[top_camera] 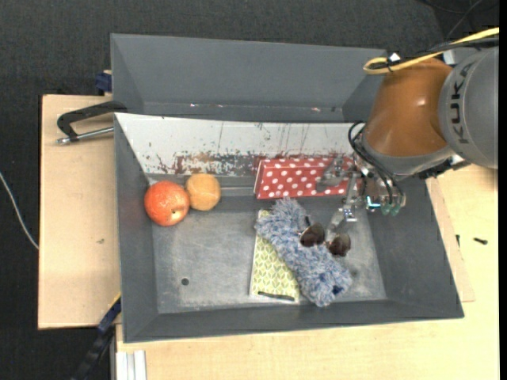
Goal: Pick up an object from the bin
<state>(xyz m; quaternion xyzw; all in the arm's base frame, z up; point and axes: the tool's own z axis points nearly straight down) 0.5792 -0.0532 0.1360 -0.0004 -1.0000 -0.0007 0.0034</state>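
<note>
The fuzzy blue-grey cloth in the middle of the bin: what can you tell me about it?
The fuzzy blue-grey cloth looks like shaggy, soft pile fabric, a long strip lying flat, slanting from upper left to lower right. Its left side overlaps a flat green-and-white patterned packet. Two dark brown rounded pieces, perhaps sunglasses, rest against its upper right edge, where the gripper hangs close by. Its top end reaches near a red white-dotted box.
</note>
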